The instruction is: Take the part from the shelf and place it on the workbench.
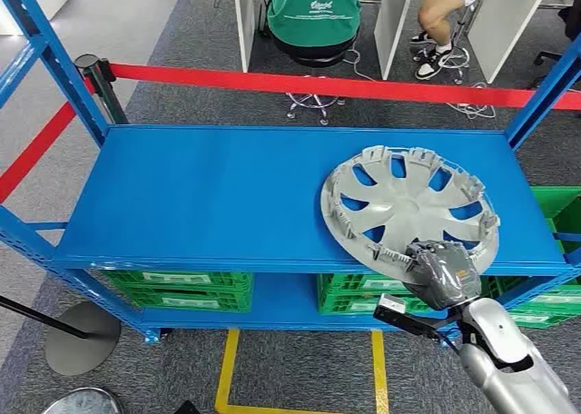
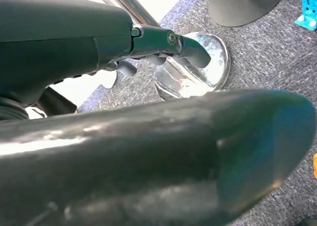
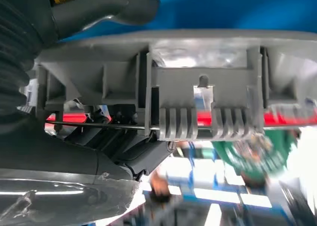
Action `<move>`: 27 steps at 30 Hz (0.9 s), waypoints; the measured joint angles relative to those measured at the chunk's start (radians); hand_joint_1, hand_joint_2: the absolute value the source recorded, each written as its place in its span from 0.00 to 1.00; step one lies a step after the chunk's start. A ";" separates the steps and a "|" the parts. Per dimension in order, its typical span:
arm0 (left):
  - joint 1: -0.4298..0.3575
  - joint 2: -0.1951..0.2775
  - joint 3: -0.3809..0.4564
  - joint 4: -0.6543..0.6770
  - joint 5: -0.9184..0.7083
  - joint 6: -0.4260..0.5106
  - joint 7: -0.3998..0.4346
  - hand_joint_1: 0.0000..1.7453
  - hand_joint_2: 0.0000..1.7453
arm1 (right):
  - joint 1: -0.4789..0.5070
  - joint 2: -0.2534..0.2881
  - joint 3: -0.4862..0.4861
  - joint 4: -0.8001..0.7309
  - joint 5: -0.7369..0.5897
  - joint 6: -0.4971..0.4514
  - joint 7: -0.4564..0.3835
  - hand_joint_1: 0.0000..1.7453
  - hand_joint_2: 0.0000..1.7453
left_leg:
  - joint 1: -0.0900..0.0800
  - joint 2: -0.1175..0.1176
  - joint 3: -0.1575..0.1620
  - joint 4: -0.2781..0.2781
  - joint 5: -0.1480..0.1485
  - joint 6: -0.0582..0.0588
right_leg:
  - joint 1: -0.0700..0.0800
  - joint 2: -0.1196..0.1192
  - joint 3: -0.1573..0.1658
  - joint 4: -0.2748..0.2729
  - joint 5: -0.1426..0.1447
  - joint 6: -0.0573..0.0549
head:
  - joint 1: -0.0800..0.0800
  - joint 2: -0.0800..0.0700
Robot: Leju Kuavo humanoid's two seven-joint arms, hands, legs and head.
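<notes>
Hubcap [image 1: 408, 209] near edge gripped by right hand [image 1: 444, 274].

A seated person's green shirt [image 1: 314, 10] reads "Made in Virgin to since 1985".

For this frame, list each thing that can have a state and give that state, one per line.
hubcap: inner side up, on the top shelf, near edge gripped by the right hand.
right hand: grips the hubcap's rim.
left hand: hangs over the floor, holds nothing, fingers apart.
green crates: on the lower shelf.
</notes>
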 joint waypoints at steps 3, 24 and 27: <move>0.000 -0.001 0.002 0.000 0.000 0.007 0.000 0.00 0.00 | 0.012 0.017 0.000 -0.060 0.001 -0.042 -0.012 1.00 1.00 | 0.000 0.000 0.000 0.000 0.000 0.000 | 0.000 0.000 0.000 0.000 0.000 0.000 | 0.000 0.000; 0.002 -0.002 0.001 0.000 -0.042 0.043 0.043 0.00 1.00 | 0.080 0.089 -0.009 -0.420 0.034 -0.237 -0.132 1.00 1.00 | 0.000 0.000 -0.001 -0.001 0.000 0.000 | 0.000 -0.001 -0.002 0.001 -0.001 -0.001 | 0.000 0.000; 0.003 -0.003 0.000 0.000 -0.059 0.051 0.056 0.00 1.00 | 0.093 0.112 -0.027 -0.484 0.044 -0.239 -0.171 1.00 1.00 | 0.000 0.000 -0.001 -0.001 0.000 0.000 | 0.000 -0.001 -0.002 0.001 -0.001 -0.001 | 0.000 0.000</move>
